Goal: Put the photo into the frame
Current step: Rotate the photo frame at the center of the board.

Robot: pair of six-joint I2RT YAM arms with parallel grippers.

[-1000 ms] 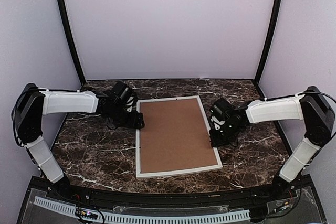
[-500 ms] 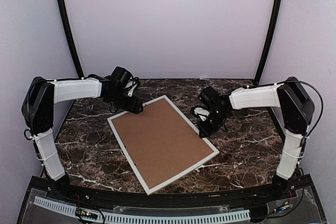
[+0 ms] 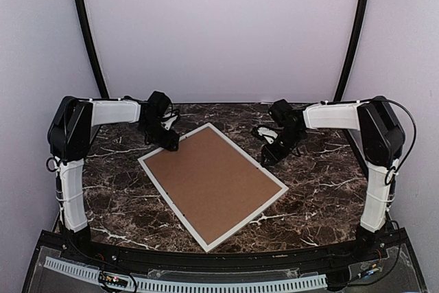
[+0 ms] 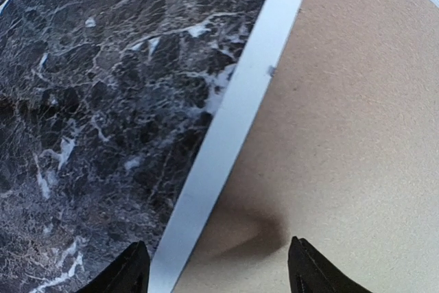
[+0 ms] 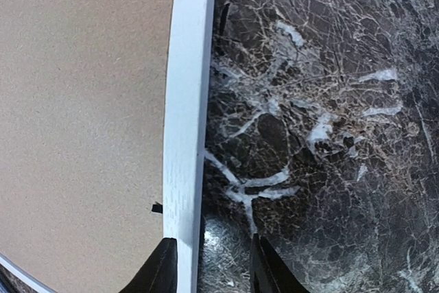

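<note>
The white frame [image 3: 247,219] lies flat and skewed on the marble table, filled by a brown cardboard sheet [image 3: 212,183]. The photo is hidden. My left gripper [image 3: 171,143] is open at the frame's far left edge; in the left wrist view its gripper [image 4: 218,269] straddles the white rail [image 4: 233,121], with one finger over the marble and one over the cardboard [image 4: 343,135]. My right gripper [image 3: 267,158] is open at the far right edge; in the right wrist view its gripper [image 5: 214,265] has one finger over the rail [image 5: 185,101] and one over the marble.
The dark marble table [image 3: 322,183] is walled by pale panels behind and at both sides, with black posts [image 3: 86,32] at the back corners. A black ledge [image 3: 219,265] runs along the near edge.
The frame with its cardboard has turned counterclockwise from upright to skewed. Both grippers have moved toward the back of the table along with its edges.
</note>
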